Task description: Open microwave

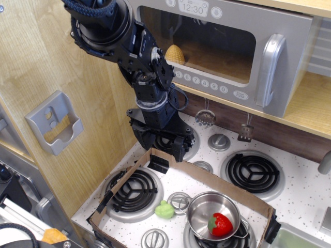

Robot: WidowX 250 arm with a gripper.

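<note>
The grey microwave (pixel 227 51) sits on the wooden shelf at the upper right. Its clear window door looks shut, with the silver D-shaped handle (pixel 271 70) on its right side. A row of round white buttons (pixel 201 81) runs under the window, and the clock display (pixel 193 8) reads 12:30. A yellow toy (pixel 175 54) shows behind the window. My gripper (pixel 169 156) points down over the stove's back left, well below and left of the handle. Its jaws look open and hold nothing.
A low cardboard wall (pixel 207 178) frames the front of the stove. Inside it are a silver pot (pixel 213 214) holding a red strawberry (pixel 221 223) and a green toy (pixel 164 210). A grey holder (pixel 54 123) hangs on the left wooden wall. Small utensils (pixel 206 118) hang under the shelf.
</note>
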